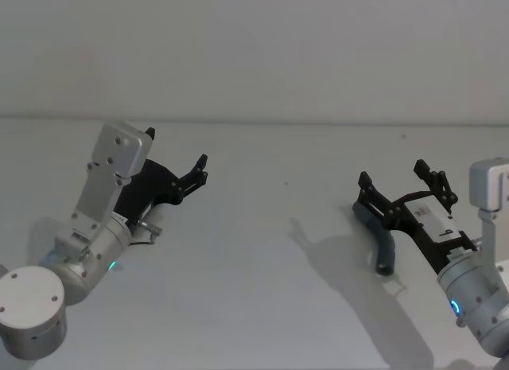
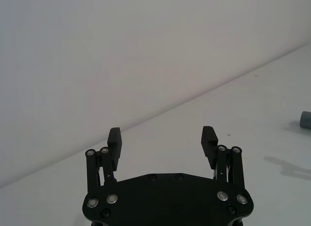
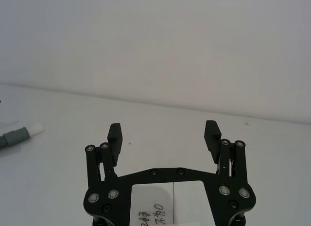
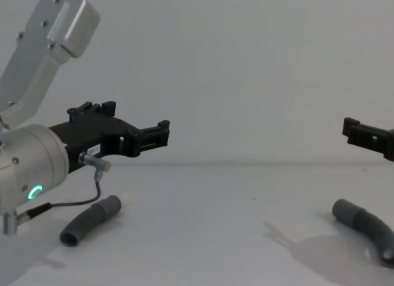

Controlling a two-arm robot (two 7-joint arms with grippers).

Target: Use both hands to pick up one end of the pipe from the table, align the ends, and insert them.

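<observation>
left hand apart | right hand apart | chest view: left pipe on table

left claw spread, right claw spread, both aloft

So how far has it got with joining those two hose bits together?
Nothing is done yet: the left pipe piece and the right pipe piece lie far apart on the table. In hand: the left gripper and the right gripper hang open and empty, each near its piece. Left to do: grasp both, lift, line up the ends and push them together.
</observation>
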